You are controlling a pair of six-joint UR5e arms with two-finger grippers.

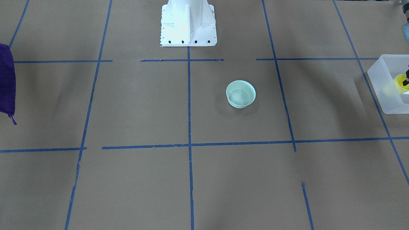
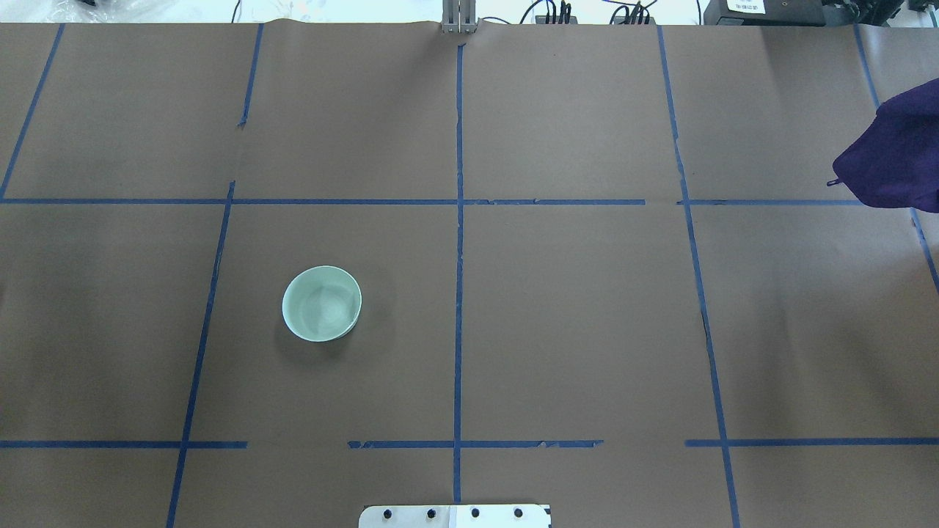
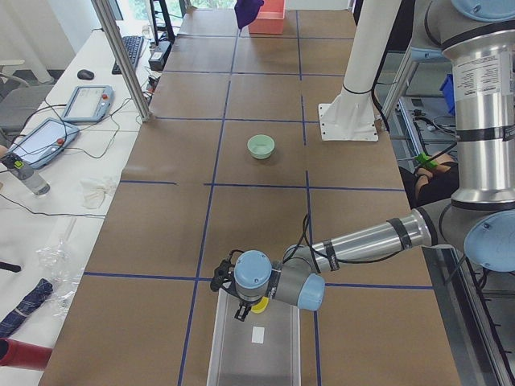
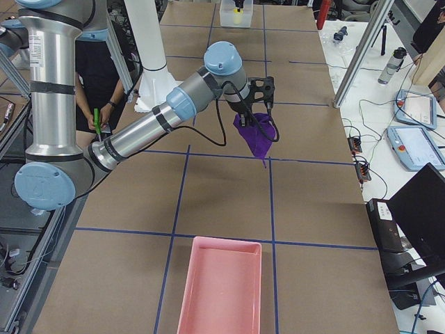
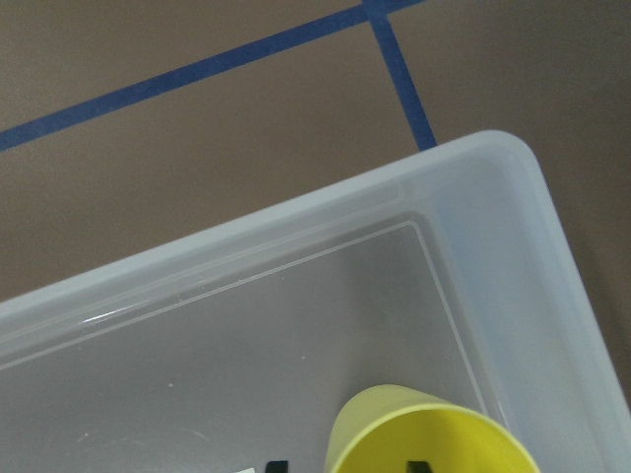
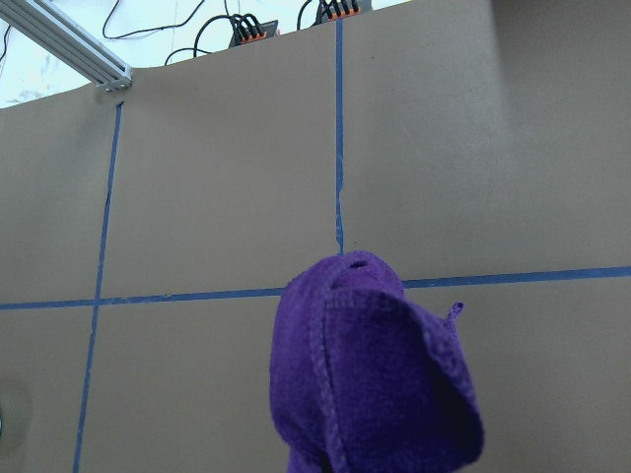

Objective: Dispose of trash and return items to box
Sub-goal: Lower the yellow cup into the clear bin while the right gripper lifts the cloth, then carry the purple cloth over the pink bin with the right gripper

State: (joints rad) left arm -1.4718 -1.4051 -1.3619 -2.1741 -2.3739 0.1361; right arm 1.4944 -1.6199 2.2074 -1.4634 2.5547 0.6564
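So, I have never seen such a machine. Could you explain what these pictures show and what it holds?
It is a robot with two arms at a table covered in brown paper and blue tape. Two pictures look down on the table, two look along it from its ends, and two come from cameras on the wrists. A pale green bowl stands near the middle. The left hand is opening above a yellow cup in a frosted box at one end. The right hand holds a purple cloth, hanging above the table. A pink tray lies at the other end.
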